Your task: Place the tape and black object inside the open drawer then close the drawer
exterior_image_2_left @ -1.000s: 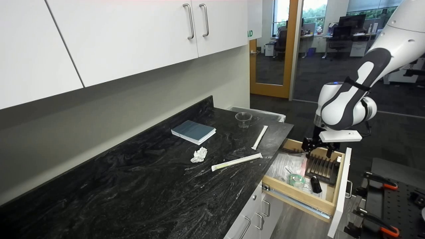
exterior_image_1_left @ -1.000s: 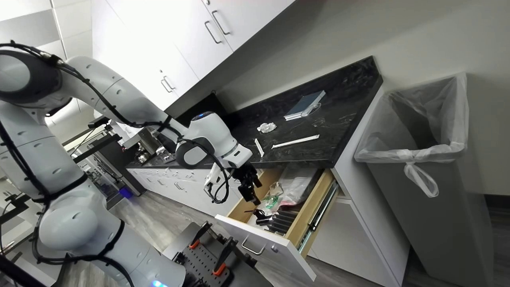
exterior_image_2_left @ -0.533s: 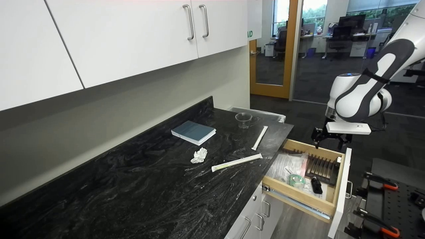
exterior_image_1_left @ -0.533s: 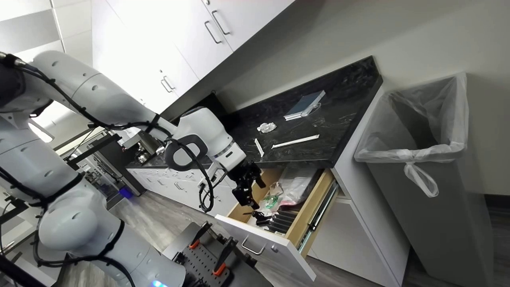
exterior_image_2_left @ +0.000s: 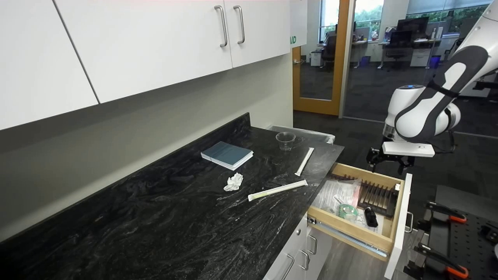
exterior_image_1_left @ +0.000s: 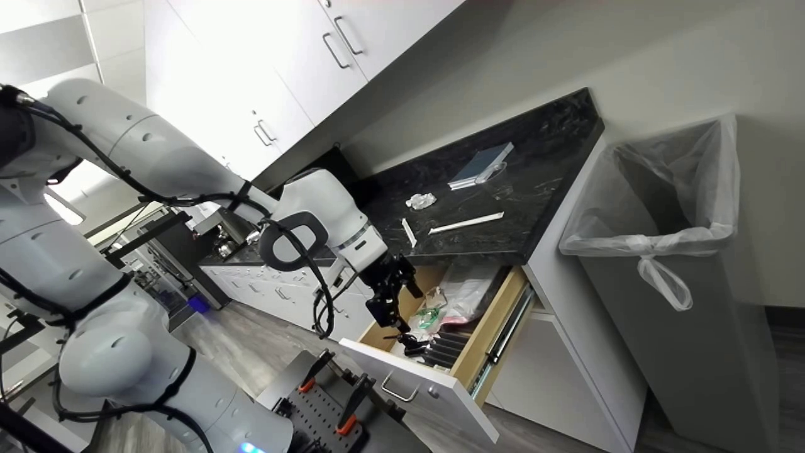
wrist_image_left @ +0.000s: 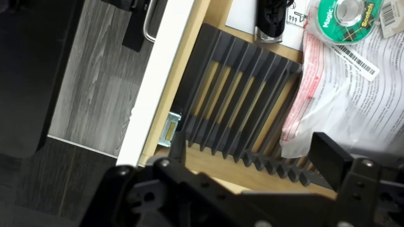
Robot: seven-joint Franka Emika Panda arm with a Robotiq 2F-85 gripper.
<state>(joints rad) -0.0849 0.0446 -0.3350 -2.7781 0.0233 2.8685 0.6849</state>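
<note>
The drawer (exterior_image_2_left: 352, 228) is pulled open, its white front (exterior_image_1_left: 418, 393) facing outward. In it lies a green Scotch tape dispenser (wrist_image_left: 342, 33), on a plastic bag; the tape also shows in both exterior views (exterior_image_2_left: 347, 212) (exterior_image_1_left: 429, 318). The shiny black object (wrist_image_left: 271, 20) lies in the drawer near the tape; it also shows in an exterior view (exterior_image_2_left: 370, 217). My gripper (wrist_image_left: 252, 154) is open, with nothing between its fingers. It hangs above the drawer near the end away from the tape, as an exterior view shows (exterior_image_2_left: 388, 167).
A black slotted rack (wrist_image_left: 240, 94) and a printed plastic bag (wrist_image_left: 356, 104) lie in the drawer. The dark countertop (exterior_image_2_left: 155, 217) bears a blue book, a clear cup, crumpled paper and two wrapped sticks. A grey bin (exterior_image_1_left: 679, 327) stands beside the cabinet. A black perforated platform (exterior_image_2_left: 470, 233) faces the drawer front.
Over the last second my gripper has risen and drawn back from the rack toward the drawer's front. In the last half second it has barely moved. The drawer and its contents look unmoved.
</note>
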